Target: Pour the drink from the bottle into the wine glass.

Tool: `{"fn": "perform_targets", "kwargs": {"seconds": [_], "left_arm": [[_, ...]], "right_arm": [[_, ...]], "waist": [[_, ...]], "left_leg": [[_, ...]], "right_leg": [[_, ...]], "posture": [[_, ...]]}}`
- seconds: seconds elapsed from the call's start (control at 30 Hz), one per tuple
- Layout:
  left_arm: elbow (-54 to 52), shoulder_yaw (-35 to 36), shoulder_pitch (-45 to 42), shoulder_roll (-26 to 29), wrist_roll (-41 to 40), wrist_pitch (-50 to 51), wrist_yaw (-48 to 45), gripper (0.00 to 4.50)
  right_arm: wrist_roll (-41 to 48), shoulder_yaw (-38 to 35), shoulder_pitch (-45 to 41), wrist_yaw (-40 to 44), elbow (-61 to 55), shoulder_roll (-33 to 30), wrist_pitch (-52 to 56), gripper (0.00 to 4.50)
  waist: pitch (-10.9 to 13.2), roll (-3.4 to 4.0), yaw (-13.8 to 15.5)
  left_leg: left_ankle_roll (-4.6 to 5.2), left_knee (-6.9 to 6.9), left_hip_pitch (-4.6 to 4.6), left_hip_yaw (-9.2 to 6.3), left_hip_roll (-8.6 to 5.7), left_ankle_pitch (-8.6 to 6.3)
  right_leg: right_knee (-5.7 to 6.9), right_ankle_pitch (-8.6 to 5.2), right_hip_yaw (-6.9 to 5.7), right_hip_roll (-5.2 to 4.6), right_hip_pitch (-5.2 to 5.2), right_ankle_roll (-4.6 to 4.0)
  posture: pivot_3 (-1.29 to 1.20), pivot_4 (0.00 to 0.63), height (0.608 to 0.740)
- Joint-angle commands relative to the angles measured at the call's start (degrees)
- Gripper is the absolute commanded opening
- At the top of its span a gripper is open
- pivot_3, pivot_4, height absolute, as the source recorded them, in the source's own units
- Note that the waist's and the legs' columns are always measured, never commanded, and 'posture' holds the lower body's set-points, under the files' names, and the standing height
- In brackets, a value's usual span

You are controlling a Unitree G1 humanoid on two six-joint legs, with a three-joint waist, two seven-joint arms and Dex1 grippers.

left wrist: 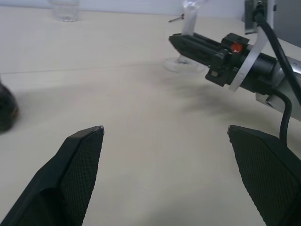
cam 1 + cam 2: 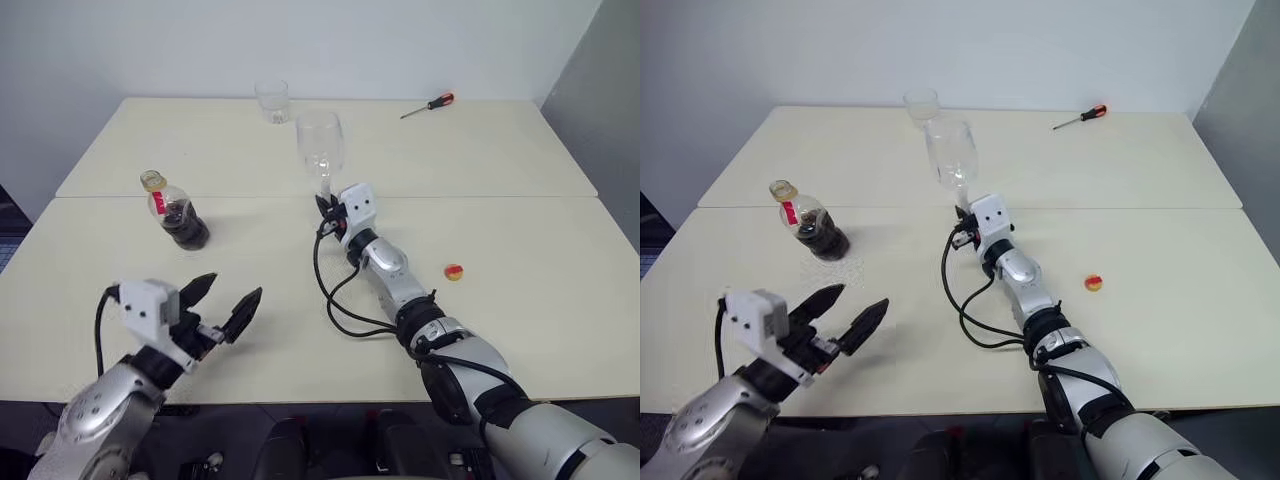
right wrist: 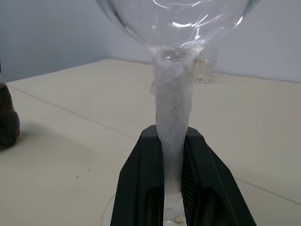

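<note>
Because the pour needs a steady target, I am pinching the wine glass point(image 2: 320, 146) stem upright in my right tool point(image 2: 326, 204) at mid-table point(image 2: 520, 250) — my left tool point(image 2: 228, 303) is spreading wide, nearing the uncapped bottle point(image 2: 176, 212) beside it.

Left gripper point(image 2: 228, 300) jaws spread wide; right gripper point(image 2: 327, 204) jaws clamped.

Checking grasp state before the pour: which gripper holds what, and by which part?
Right gripper is shut on the wine glass, clamping its stem well below the bowl. Left gripper is open, holding nothing.
</note>
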Motion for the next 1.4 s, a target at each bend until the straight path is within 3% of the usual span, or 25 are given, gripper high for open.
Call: {"fn": "perform_targets", "kwargs": {"seconds": [0.03, 0.57, 1.0, 1.23, 1.4], "left_arm": [[-3.2, 1.8, 1.1, -1.0, -0.3, -2.2, 2.2, 4.50], [-0.5, -0.9, -0.3, -1.0, -0.2, -4.7, 1.9, 4.50], [3.2, -2.6, -3.7, 0.4, 1.1, -5.9, 0.6, 4.50], [3.1, -2.5, -5.4, 1.1, 0.7, -4.7, 1.4, 4.50], [2.7, -1.9, -6.7, 1.9, 1.2, -3.2, 3.5, 4.50]], "right_arm": [[-1.1, 2.1, 3.2, -0.3, 0.9, 8.7, -3.2, 0.17], [-4.5, 6.4, 6.6, 1.0, 6.1, 6.0, 5.3, 0.17], [-3.6, 6.0, 8.1, 2.9, 1.8, 3.1, 7.6, 4.49], [-2.8, 6.5, 12.4, 7.7, -9.7, -0.8, 11.5, 4.49], [-1.3, 7.3, 21.2, 12.9, -30.6, -6.3, 21.2, 4.49]], "waist": [[0.0, 0.00, 0.0], [-0.2, -0.12, -0.2], [-0.3, -0.31, -0.2], [-0.3, -0.32, -0.1], [-0.3, -0.32, 0.2]], "left_leg": [[0.00, 0.01, 0.00, -0.01, 0.00, 0.00], [0.00, -0.03, 0.24, 0.05, -0.02, 0.00], [0.00, -0.05, 0.27, 0.02, -0.02, -0.01], [0.00, -0.06, 0.26, 0.00, 0.01, -0.01], [0.00, -0.05, 0.22, -0.06, 0.05, -0.01]], "right_leg": [[0.01, 0.00, -0.01, 0.02, 0.00, 0.00], [0.07, -0.04, 0.05, 0.16, 0.15, -0.07], [0.08, -0.05, 0.03, 0.16, 0.18, -0.09], [0.07, -0.05, 0.03, 0.16, 0.18, -0.09], [0.05, -0.06, 0.00, 0.12, 0.18, -0.07]], "posture": [[0.00, 0.150, 0.740], [0.00, 0.150, 0.740], [0.00, 0.150, 0.740], [0.00, 0.150, 0.740], [0.00, 0.150, 0.740]]}}
